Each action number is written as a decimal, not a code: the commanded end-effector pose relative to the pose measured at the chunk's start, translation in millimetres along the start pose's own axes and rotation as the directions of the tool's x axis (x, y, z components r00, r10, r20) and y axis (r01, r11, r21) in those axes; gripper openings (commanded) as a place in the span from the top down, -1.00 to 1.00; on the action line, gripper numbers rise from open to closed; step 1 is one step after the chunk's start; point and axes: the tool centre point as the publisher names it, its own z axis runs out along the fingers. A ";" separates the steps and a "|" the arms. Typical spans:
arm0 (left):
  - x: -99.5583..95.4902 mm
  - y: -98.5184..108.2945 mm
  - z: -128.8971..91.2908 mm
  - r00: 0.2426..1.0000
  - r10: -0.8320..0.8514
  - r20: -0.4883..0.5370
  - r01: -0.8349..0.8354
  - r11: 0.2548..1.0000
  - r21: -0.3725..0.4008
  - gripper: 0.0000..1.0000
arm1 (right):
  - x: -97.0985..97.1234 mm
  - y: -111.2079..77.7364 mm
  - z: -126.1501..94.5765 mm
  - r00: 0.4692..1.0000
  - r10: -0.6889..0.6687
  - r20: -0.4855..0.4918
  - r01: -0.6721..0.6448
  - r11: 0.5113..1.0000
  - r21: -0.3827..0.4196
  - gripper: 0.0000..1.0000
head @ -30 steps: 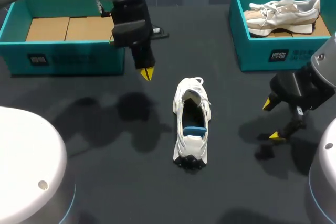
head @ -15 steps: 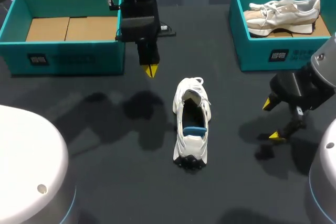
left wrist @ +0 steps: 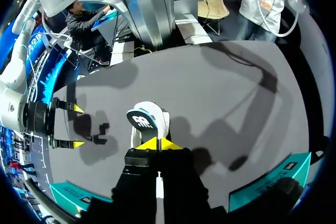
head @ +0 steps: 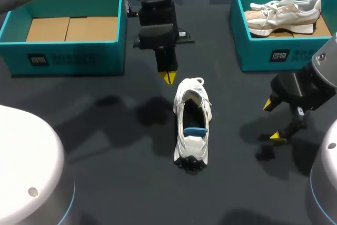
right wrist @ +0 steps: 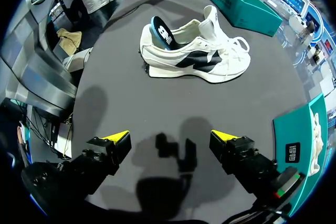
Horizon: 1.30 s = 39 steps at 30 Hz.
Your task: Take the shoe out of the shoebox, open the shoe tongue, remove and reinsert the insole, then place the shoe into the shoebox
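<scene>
A white shoe (head: 192, 123) stands upright in the middle of the dark table, toe toward the far side, a blue insole showing in its heel; it also shows as the shoe (right wrist: 195, 52) ahead of the right gripper. My left gripper (head: 168, 77) hangs shut just beyond the shoe's toe, tips together, holding nothing. In the left wrist view the shoe (left wrist: 148, 123) lies right ahead of the left gripper (left wrist: 158, 144). My right gripper (head: 271, 121) stands wide open to the right of the shoe, well apart from it, seen as the right gripper (right wrist: 169, 136) with empty space between its tips.
A teal shoebox (head: 21, 56) with a cardboard floor sits at the back left. A second teal box (head: 263, 51) at the back right holds a beige shoe (head: 283, 13). Dark tabletop lies open around the white shoe.
My left arm has swung to the right and slightly nearer, from beside the left box to just beyond the shoe's toe. The right arm and the shoe have stayed put.
</scene>
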 end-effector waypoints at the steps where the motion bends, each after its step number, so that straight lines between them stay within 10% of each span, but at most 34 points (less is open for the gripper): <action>1: -16.8 5.4 10.5 1.000 0.002 -0.012 -0.002 1.000 0.016 1.00 | 2.3 -0.1 -0.2 1.000 0.001 0.004 -0.001 1.000 0.002 -1.00; 14: -25.8 2.5 17.9 0.998 0.039 -0.056 -0.039 0.999 0.015 1.00 | 2.3 -0.1 -0.2 1.000 0.001 0.004 -0.001 1.000 0.002 -1.00; 39: -30.7 5.2 111.4 0.997 -0.061 -0.041 0.063 0.996 0.059 1.00 | 2.3 -0.1 -0.2 1.000 0.001 0.004 -0.001 1.000 0.002 -1.00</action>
